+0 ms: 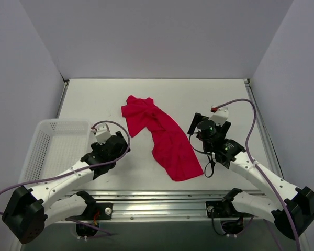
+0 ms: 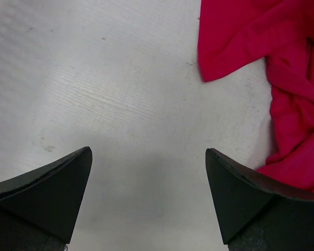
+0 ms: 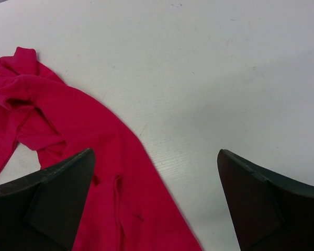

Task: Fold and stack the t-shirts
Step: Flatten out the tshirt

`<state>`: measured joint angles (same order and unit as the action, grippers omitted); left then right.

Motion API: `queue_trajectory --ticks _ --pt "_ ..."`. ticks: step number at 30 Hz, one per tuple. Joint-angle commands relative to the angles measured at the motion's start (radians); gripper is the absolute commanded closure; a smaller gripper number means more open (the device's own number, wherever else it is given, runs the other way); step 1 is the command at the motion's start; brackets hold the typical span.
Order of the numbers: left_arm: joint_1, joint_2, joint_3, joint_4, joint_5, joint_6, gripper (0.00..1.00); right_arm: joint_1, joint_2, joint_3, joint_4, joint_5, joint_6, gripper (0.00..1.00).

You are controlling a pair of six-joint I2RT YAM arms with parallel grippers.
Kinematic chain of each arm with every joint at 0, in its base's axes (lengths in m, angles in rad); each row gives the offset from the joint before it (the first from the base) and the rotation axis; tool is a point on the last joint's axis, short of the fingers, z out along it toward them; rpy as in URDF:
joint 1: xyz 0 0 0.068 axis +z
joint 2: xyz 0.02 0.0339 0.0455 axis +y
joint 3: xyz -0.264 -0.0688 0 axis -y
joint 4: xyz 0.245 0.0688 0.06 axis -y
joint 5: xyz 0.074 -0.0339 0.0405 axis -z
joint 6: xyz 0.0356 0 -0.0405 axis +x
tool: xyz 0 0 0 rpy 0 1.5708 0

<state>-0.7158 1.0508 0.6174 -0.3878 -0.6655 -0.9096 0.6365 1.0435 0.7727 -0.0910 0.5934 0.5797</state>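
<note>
Top external view gives you the whole red t-shirt (image 1: pixel 161 138). It lies crumpled in a long strip on the white desk (image 1: pixel 214 97) between the arms, well apart from the white mesh basket (image 1: pixel 57 123) at the left, whose near corner the left arm hides. Left wrist view cuts the shirt off at its right edge, and the left pincer (image 2: pixel 149 157) stands wide apart over bare desk. Right wrist view shows the right pincer (image 3: pixel 156 157) wide apart too, with one finger over the cloth.
</note>
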Motion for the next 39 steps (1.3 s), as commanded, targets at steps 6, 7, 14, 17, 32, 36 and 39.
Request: queue_trajectory --ticks 6,7,14,17,32,36,39 --pt "0.223 0.19 -0.168 0.622 0.302 -0.038 0.0 0.003 -0.014 -0.015 -0.038 0.055 0.022 0.0" --pt "0.228 0.227 -0.15 0.656 0.328 -0.035 0.0 0.003 -0.013 -0.015 -0.038 0.054 0.022 0.0" --pt "0.254 0.558 -0.065 0.919 0.466 -0.078 0.09 0.006 -0.01 -0.015 -0.044 0.068 0.028 0.0" --pt "0.256 0.632 -0.033 0.957 0.5 -0.104 0.1 0.005 -0.011 -0.013 -0.049 0.075 0.029 0.0" --pt "0.257 0.761 0.027 0.972 0.523 -0.115 0.49 0.005 -0.005 -0.01 -0.046 0.089 0.022 0.0" --pt "0.259 0.785 0.045 0.975 0.526 -0.11 0.91 0.006 -0.02 -0.016 -0.052 0.053 0.04 0.0" --pt "0.266 0.792 0.058 0.966 0.523 -0.107 0.98 0.006 -0.043 -0.035 -0.075 -0.068 0.063 0.01"
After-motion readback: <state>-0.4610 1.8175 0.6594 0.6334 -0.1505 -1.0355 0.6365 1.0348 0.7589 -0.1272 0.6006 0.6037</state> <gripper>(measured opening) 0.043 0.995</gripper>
